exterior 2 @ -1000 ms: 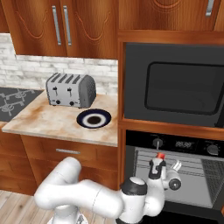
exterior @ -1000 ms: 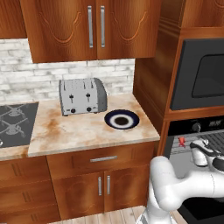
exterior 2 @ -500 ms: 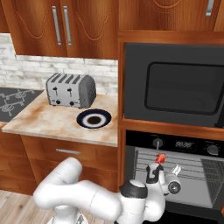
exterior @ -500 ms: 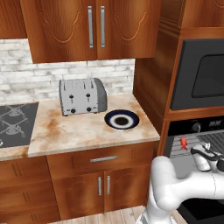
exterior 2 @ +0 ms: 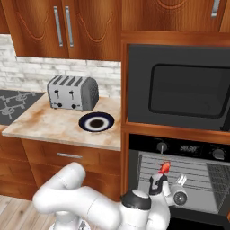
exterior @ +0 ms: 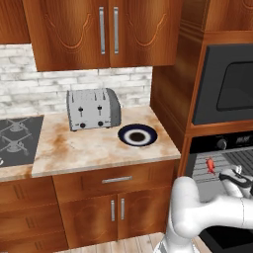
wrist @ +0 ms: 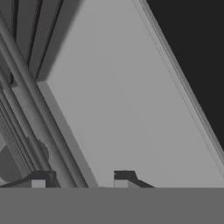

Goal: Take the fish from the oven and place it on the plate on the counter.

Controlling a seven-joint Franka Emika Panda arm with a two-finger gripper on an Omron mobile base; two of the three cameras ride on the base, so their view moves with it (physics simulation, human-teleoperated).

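While reaching low into the black built-in oven (exterior 2: pixel 158 146) with round knobs, holds the two-finger gripper (exterior 2: pixel 156 182) over the grey wire rack (exterior 2: pixel 200 173), just below the tiny red-orange elongated fish (exterior 2: pixel 165 167). Seen from the left base view, puts the gripper (exterior: pixel 232 174) just right of the fish (exterior: pixel 210 165), close by it; cannot tell from either side whether metal meets fish. Keeps the fish inside the oven (exterior: pixel 232 143), on or just over the rack (exterior: pixel 243 159), well apart from the counter.

Along the hand view, shows the gripper (wrist: pixel 83 178) with its two dark finger tips (wrist: pixel 125 177) parted and nothing but pale grey oven wall and rack bars between them: released, grasping nothing.

Up on the beige-tan marbled stone counter (exterior: pixel 84 148), finds the round dark navy plate (exterior: pixel 122 134) with its white ring lying bare, just in front of a silver four-slot toaster (exterior: pixel 93 108). From the right base view, places that plate (exterior 2: pixel 83 122) near the counter's (exterior 2: pixel 45 126) right end, beside the toaster (exterior 2: pixel 72 92), left of a black window-fronted microwave (exterior 2: pixel 179 90) above the oven. Leaves a black gas hob (exterior: pixel 17 141) at the far left.
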